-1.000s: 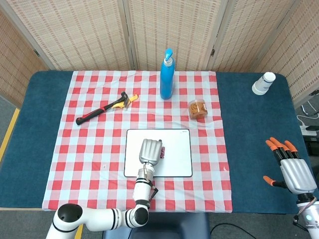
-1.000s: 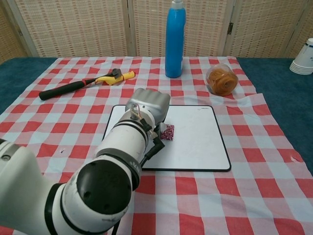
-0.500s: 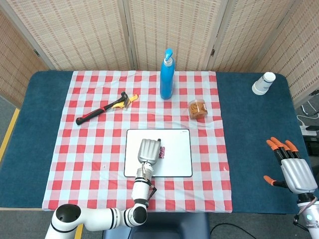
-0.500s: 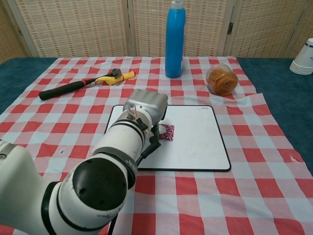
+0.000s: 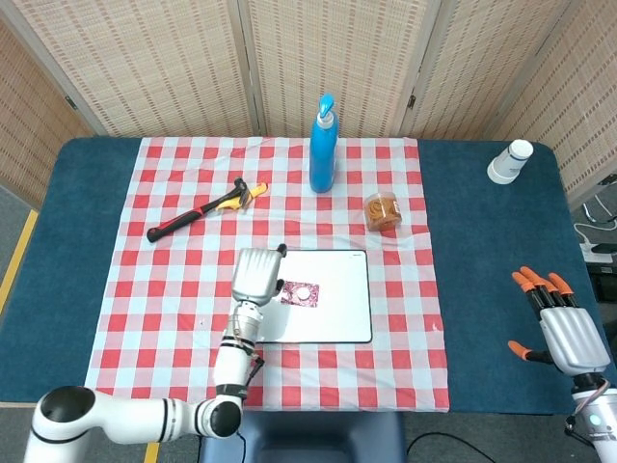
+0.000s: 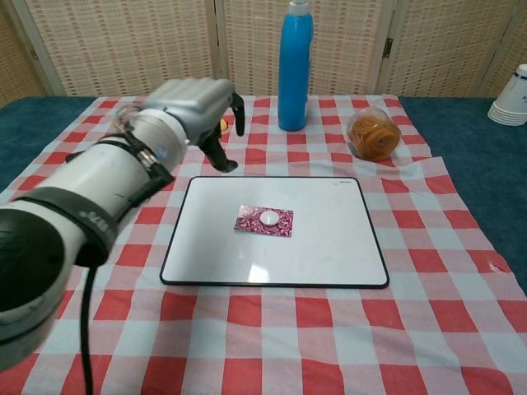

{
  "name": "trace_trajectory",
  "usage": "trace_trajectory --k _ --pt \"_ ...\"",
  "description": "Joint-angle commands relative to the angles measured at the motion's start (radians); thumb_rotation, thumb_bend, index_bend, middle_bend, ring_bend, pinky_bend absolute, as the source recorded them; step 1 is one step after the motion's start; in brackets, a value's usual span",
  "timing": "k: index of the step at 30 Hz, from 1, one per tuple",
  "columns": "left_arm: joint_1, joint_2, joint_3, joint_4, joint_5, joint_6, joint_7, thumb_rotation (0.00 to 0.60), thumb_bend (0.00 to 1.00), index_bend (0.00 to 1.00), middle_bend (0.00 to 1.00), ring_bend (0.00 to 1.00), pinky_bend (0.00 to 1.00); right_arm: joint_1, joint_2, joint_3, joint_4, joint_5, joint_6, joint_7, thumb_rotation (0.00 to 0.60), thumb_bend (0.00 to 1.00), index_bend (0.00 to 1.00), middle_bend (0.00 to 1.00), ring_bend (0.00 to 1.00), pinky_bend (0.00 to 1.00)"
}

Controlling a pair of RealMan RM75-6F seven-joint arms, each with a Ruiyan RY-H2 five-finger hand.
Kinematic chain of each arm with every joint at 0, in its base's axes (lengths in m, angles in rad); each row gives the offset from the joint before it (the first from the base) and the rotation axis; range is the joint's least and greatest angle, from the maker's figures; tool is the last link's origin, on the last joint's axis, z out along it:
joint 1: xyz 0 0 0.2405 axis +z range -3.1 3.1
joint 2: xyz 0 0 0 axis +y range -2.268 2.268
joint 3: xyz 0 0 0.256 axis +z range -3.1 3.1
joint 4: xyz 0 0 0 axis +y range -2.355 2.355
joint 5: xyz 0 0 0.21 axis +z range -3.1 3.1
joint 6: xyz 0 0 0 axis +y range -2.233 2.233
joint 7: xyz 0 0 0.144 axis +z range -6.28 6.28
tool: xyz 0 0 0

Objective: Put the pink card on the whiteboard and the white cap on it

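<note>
The pink card (image 5: 301,292) (image 6: 263,221) lies flat on the whiteboard (image 5: 337,318) (image 6: 329,239), left of its centre. A small white cap (image 5: 301,293) (image 6: 269,218) sits on top of the card. My left hand (image 5: 255,275) (image 6: 193,105) hovers over the whiteboard's left edge, clear of the card and cap, with its fingers hanging loosely downward and holding nothing. My right hand (image 5: 569,333) stays far off at the table's right edge over the blue cloth, fingers spread and empty; only the head view shows it.
A blue bottle (image 5: 323,145) (image 6: 295,66) stands behind the board. A hammer (image 5: 202,210) (image 6: 140,141) lies at the back left, and a jar of orange bands (image 5: 383,210) (image 6: 373,133) at the back right. White paper cups (image 5: 509,161) (image 6: 512,97) stand in the far right corner.
My left hand has lifted off the card and cap and drawn back to the left. The card and the cap on it now lie uncovered on the board. The right hand has barely moved.
</note>
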Motion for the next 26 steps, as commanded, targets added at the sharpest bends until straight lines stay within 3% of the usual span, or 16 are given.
trace_trajectory --k 1,3,5,6,8,11,13,18,26 --pt "0.152 0.191 0.104 -0.16 0.15 0.006 -0.232 0.6 0.26 0.32 0.74 0.84 0.98 0.001 -0.001 0.001 -0.003 0.002 -0.002 -0.006 0.6 0.07 0.0 0.0 0.0 0.0" --pt "0.236 0.289 0.18 -0.179 0.271 0.006 -0.411 0.6 0.26 0.18 0.46 0.55 0.82 0.002 -0.004 -0.001 -0.008 -0.001 -0.003 -0.016 0.6 0.07 0.0 0.0 0.0 0.0" --pt "0.37 0.39 0.321 -0.115 0.461 0.092 -0.64 0.6 0.26 0.07 0.22 0.26 0.52 0.002 -0.008 -0.006 -0.014 -0.01 -0.003 -0.03 0.6 0.07 0.0 0.0 0.0 0.0" --pt "0.408 0.415 0.373 -0.055 0.533 0.118 -0.723 0.6 0.26 0.05 0.15 0.17 0.43 0.002 -0.009 -0.006 -0.015 -0.009 -0.002 -0.035 0.6 0.07 0.0 0.0 0.0 0.0" --pt "0.449 0.44 0.429 0.014 0.582 0.133 -0.765 0.6 0.24 0.0 0.02 0.02 0.18 0.002 -0.012 -0.006 -0.015 -0.006 -0.003 -0.039 0.6 0.07 0.0 0.0 0.0 0.0" --pt "0.506 0.475 0.484 0.073 0.604 0.143 -0.769 0.6 0.21 0.0 0.0 0.0 0.03 0.006 -0.015 -0.004 -0.015 0.001 -0.01 -0.046 0.6 0.07 0.0 0.0 0.0 0.0" --pt "0.544 0.486 0.498 0.108 0.61 0.161 -0.803 0.6 0.2 0.0 0.0 0.0 0.01 0.005 -0.017 -0.004 -0.016 0.0 -0.007 -0.052 0.6 0.07 0.0 0.0 0.0 0.0" --pt "0.611 0.5 0.498 0.19 0.609 0.174 -0.923 0.6 0.2 0.0 0.0 0.0 0.0 0.0 -0.025 -0.002 -0.012 -0.003 0.007 -0.058 0.6 0.07 0.0 0.0 0.0 0.0" --pt "0.649 0.5 0.464 0.251 0.627 0.172 -1.007 0.6 0.21 0.0 0.0 0.0 0.0 0.004 -0.037 0.004 -0.005 0.014 0.0 -0.079 0.6 0.07 0.0 0.0 0.0 0.0"
